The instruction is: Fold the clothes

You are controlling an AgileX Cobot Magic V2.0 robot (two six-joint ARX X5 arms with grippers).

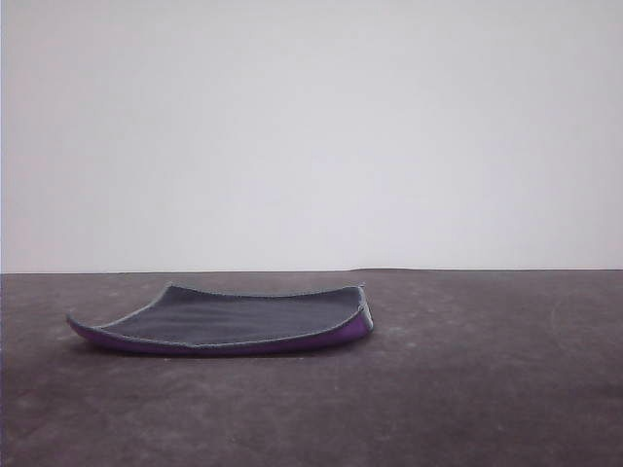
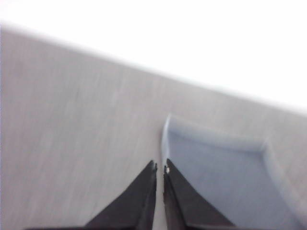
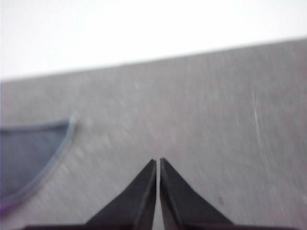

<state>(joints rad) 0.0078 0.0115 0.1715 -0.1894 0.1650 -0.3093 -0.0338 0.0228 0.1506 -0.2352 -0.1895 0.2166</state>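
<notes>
A small, thick, soft square cloth (image 1: 234,319) lies spread out on a dark, matte grey tabletop (image 1: 487,389), in the lower left-centre of the front view. Its dark grey face is turned up, and a band of bright purple shows along the near edge from the underside. A thin grey stitched line runs around the border. The cloth does not lie fully flat: its left corner and its right corner curl up slightly off the tabletop, and the middle dips between them. Behind the tabletop, a plain pale wall (image 1: 311,126) fills the upper half of the frame.

In the left wrist view, the left hand (image 2: 159,167) shows as two black, pointed fingers coming up from the bottom centre, their tips nearly touching, so the hand is closed with nothing between them. The cloth (image 2: 225,187) sits in the lower right of that frame, one raised corner just beside the fingertips; they do not touch it, as the hand is held well above the tabletop.

In the right wrist view, the right hand (image 3: 158,162) looks the same: black fingers closed together, holding nothing, over bare tabletop. The cloth's curved, stitched edge (image 3: 33,153) lies at the left edge of that frame, apart from the fingertips.
</notes>
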